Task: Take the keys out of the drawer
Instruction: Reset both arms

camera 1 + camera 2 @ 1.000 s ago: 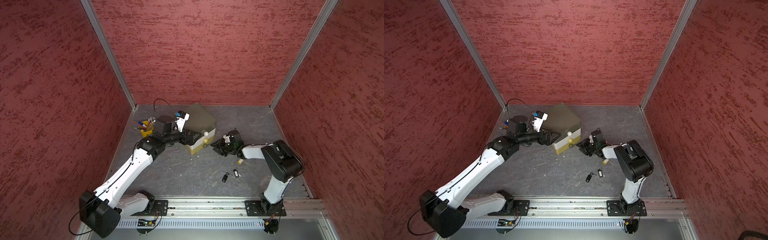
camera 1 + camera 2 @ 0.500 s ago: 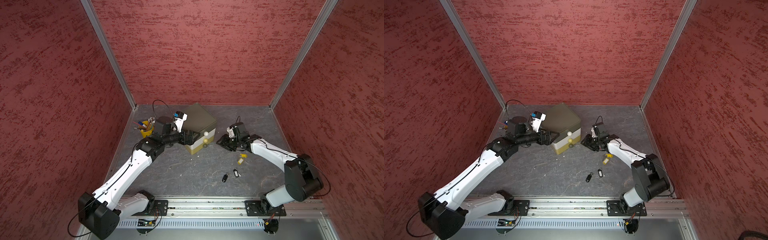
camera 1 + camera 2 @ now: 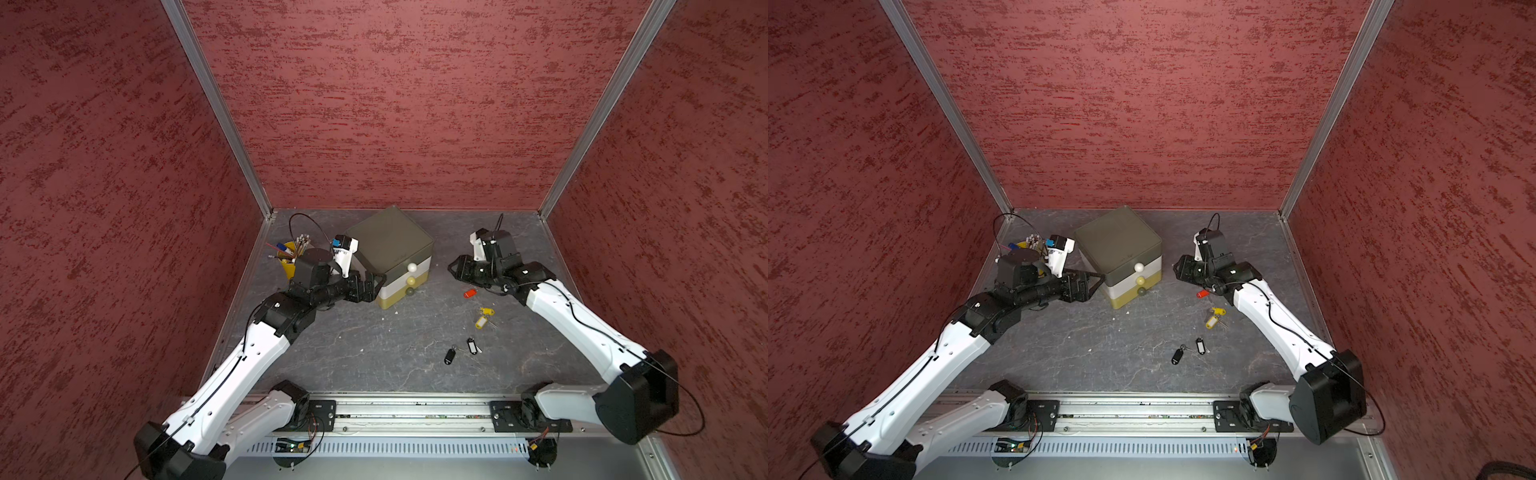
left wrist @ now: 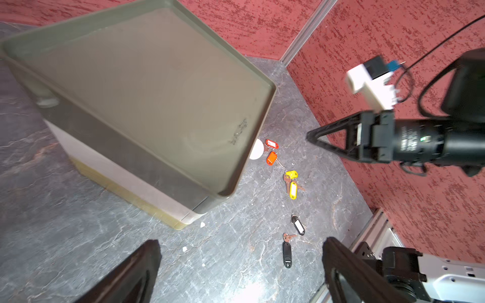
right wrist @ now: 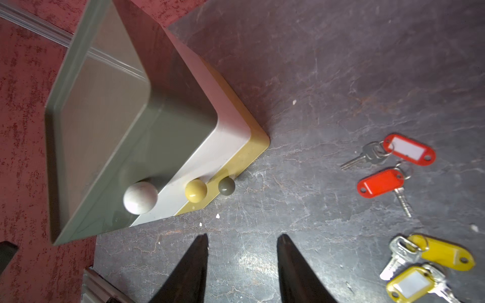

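Note:
The drawer unit is a small box with three ball knobs, and all its drawers are pushed in. The keys lie on the floor to its right: two red-tagged, two yellow-tagged, two black-tagged. My right gripper hovers open and empty between the box front and the red keys. My left gripper stands wide open and empty beside the box's left side.
A yellow cup of pens stands at the back left, behind my left wrist. Red walls close in the back and both sides. The metal rail runs along the front edge.
My right arm has unfolded, its elbow swinging down and out to the right. Its gripper has drawn back a little and widened, uncovering a red key on the floor. The left arm has drawn back a little from the box.

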Tool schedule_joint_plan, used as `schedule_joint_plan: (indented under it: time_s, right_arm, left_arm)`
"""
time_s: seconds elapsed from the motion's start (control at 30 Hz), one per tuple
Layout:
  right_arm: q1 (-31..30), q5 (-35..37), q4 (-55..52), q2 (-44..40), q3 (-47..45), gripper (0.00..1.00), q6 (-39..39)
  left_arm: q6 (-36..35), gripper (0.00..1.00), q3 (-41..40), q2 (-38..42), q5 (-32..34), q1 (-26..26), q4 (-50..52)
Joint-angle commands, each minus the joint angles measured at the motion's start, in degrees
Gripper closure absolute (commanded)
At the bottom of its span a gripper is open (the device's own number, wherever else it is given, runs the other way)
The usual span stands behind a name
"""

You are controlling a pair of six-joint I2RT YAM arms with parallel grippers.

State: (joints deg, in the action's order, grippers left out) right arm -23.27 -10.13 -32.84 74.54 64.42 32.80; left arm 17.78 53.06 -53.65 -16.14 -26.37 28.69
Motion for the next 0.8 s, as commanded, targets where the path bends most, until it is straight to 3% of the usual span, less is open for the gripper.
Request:
schedule_joint_plan:
  time_s: [0.0,0.23,0.37,0.43,0.5,0.6,0.77]
  right_arm:
    - [1.1,3.9,-0.6,-1.6,2.4,0.53,-3.8]
    - [2.3,3.8,13.7,-5.2,-1.9,0.52,-11.6]
    - [3.5,7.0,27.4,-8.9,-9.5,0.52,-15.8]
    - [4.5,10.0,32.6,-10.0,-13.0,0.37,-16.3]
    - [5.8,12.2,37.5,-9.8,-16.1,0.30,-18.0]
    - [7.6,14.2,37.1,-8.9,-16.4,0.28,-19.1]
    - [8.8,16.6,36.8,-8.6,-17.9,0.24,-21.9]
  left_arm:
    - [-0.5,0.00,-2.7,2.6,2.1,0.4,-1.0]
    - [-1.3,0.00,-3.7,3.7,6.6,0.6,-1.2]
    - [1.5,0.00,-4.0,4.1,15.0,0.5,-1.0]
    - [1.4,0.00,-4.4,4.1,19.7,0.6,-0.8]
    - [1.0,0.00,-5.6,3.9,24.3,0.8,-0.7]
    - [-0.8,0.00,-9.2,4.7,28.0,2.4,-2.6]
    - [-4.2,0.00,-15.0,7.9,26.9,8.0,-7.8]
